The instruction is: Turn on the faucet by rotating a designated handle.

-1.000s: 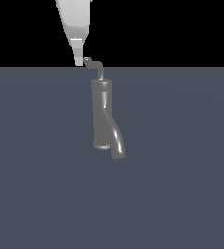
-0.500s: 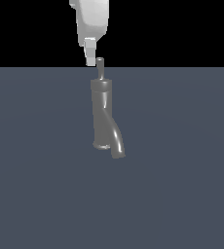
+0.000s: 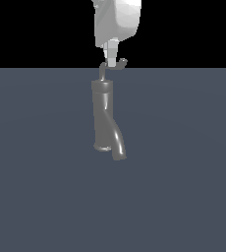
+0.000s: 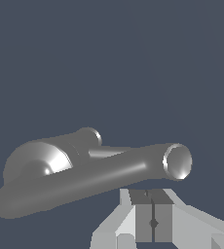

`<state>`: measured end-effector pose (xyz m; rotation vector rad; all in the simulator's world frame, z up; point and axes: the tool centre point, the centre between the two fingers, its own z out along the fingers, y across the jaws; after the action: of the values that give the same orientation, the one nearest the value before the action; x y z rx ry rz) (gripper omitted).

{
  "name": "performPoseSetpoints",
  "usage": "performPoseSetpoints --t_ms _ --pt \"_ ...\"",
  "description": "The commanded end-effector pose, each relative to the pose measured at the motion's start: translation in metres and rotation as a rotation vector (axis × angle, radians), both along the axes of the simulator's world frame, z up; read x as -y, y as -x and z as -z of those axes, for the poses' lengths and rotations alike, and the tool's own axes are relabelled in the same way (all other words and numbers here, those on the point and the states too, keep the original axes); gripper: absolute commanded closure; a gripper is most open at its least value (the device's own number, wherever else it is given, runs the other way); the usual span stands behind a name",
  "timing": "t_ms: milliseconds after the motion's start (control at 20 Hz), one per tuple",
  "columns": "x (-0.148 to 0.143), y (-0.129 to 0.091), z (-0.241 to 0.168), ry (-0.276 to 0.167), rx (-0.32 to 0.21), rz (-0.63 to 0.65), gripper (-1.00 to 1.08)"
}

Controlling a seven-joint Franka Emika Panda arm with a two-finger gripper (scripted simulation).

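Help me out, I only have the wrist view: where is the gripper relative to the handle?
Observer: In the exterior view the gripper overlaps the handle rod, just above the faucet cap. I cannot confirm contact.
Operator: Which way does the handle point?
Observer: Toward the exterior view's right, ending in a small upturned tip.
Operator: Is the faucet upright?
Observer: Yes, upright, with its spout curving down toward the exterior view's right.
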<state>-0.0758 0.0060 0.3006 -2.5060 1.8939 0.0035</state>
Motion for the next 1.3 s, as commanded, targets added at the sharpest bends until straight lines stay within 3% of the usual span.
performPoseSetpoints --t_ms 0,1250 --pt "0.002 -0.002 0.0 0.0 0.0 0.001 1.08" --pt "0.063 -0.059 0.0 0.002 0.001 0.036 1.08"
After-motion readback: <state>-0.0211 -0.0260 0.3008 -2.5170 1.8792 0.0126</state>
